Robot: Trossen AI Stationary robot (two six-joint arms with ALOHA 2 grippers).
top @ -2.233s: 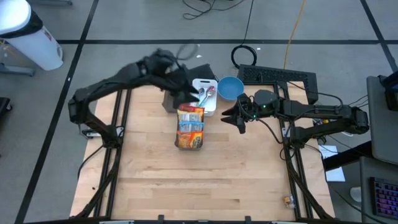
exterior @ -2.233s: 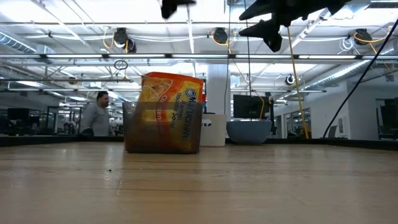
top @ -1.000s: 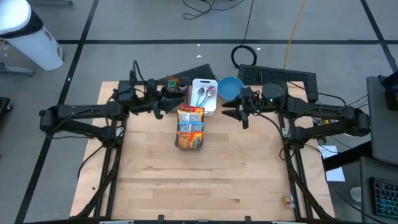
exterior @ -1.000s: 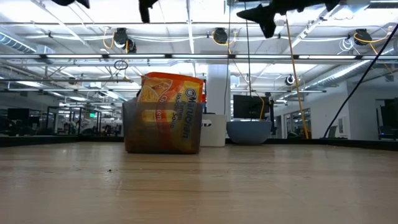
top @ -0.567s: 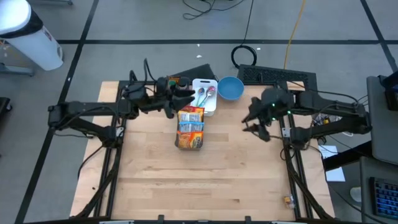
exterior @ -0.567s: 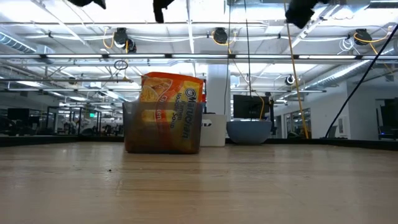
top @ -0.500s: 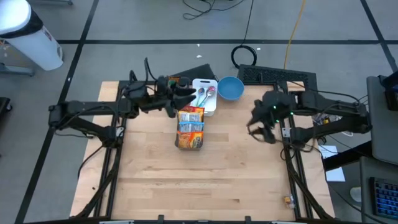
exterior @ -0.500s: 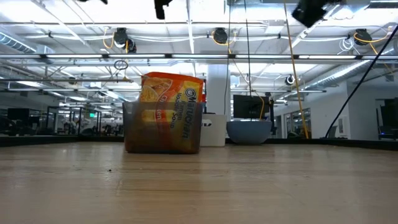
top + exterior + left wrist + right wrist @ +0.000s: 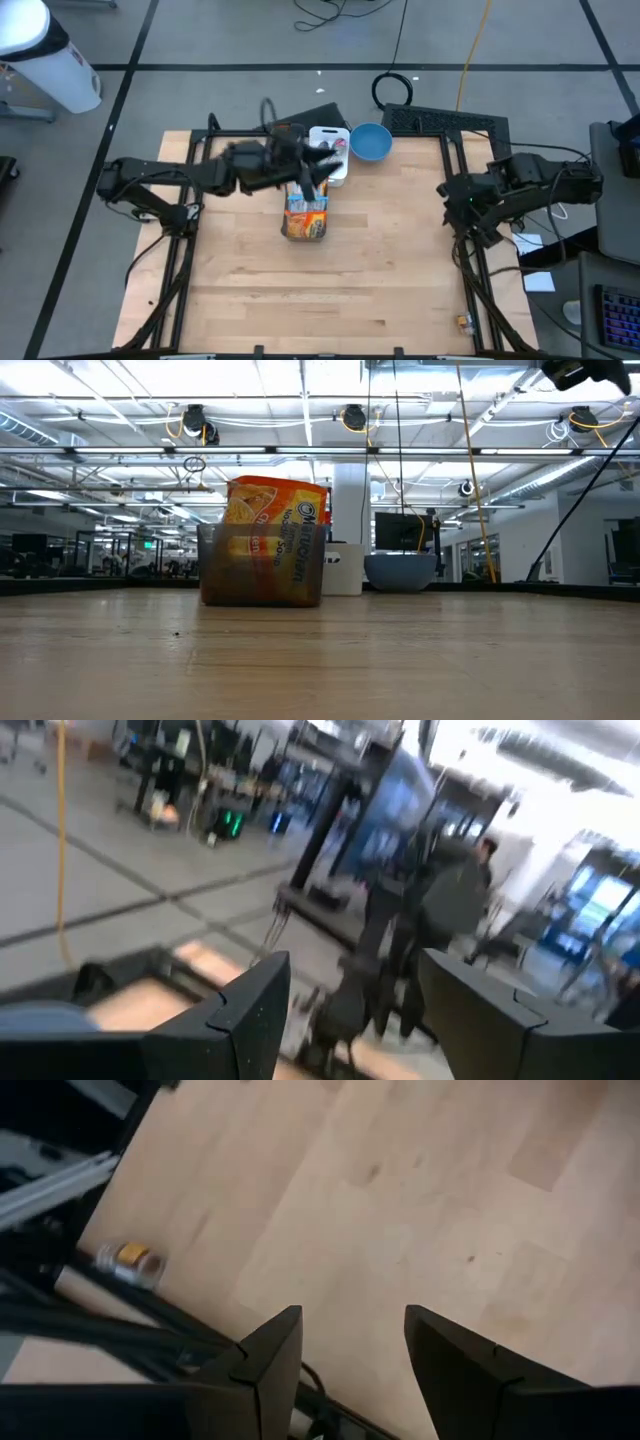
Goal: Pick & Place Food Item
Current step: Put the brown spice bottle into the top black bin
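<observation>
Two arms, one working: my left gripper (image 9: 312, 172) is held high above the table, pointing level, fingers (image 9: 255, 1010) spread and empty — I judge the right arm is the one reaching. Next I need to bring the right gripper down to the small item at the near right edge. The white tray (image 9: 335, 168) crowds the far side; the near table (image 9: 330, 290) is open. My right gripper (image 9: 468, 215) is turning downward at the right edge, half-open, holding nothing.

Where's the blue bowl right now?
In the high view, the blue bowl sits at the table's far edge, just right of the white tray.
</observation>
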